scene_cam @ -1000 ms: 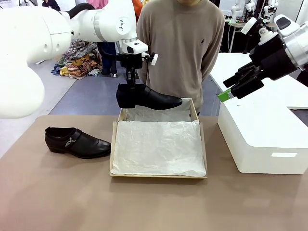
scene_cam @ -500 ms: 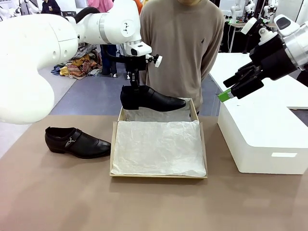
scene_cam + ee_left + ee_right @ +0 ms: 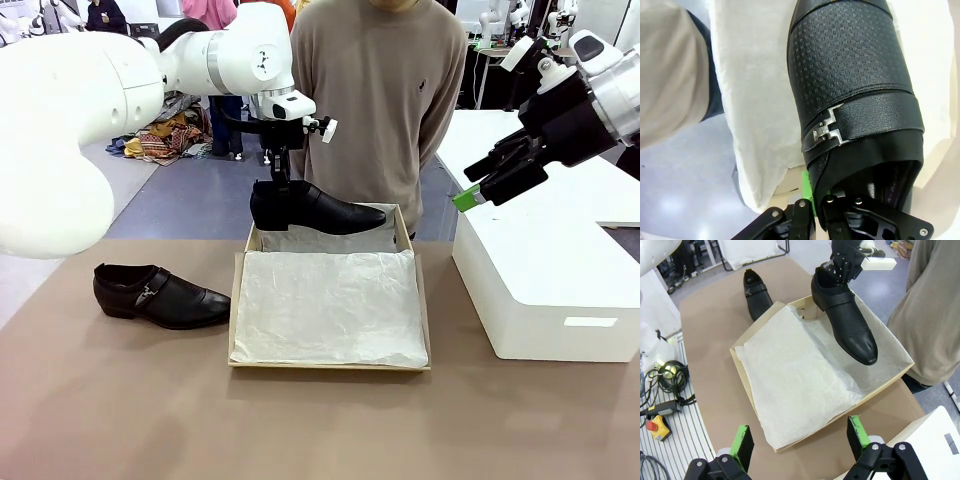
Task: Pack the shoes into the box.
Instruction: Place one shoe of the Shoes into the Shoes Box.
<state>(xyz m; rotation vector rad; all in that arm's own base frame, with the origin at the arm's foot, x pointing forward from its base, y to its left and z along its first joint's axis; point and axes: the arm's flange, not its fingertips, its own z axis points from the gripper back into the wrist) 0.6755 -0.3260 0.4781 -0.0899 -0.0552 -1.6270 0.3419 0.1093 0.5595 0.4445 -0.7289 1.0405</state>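
Note:
One glossy black shoe point(image 3: 315, 207) hangs toe to the right over the far end of the box point(image 3: 238, 300), a brown cardboard box lined with white tissue. My left gripper point(image 3: 278, 182) is shut on its heel collar from above. The left wrist view looks down the held shoe point(image 3: 850, 75), its metal buckle showing, with my left gripper point(image 3: 815, 200) clamped on the collar. The other shoe point(image 3: 160, 295) lies on the table left of the box. My right gripper point(image 3: 490, 182) hovers open and empty above the white box. From the right wrist I see the box point(image 3: 888, 378), held shoe point(image 3: 845, 315), lying shoe point(image 3: 757, 300) and open right gripper point(image 3: 800, 437).
A big smooth white box point(image 3: 545, 280) stands on the table right of the cardboard box. A person in a beige sweater point(image 3: 385, 90) stands close behind the box at the far edge. Brown tabletop point(image 3: 300, 420) lies open in front.
The left arm has carried the held shoe a little to the right over the box's far end, then nearly stopped. The right arm has not moved.

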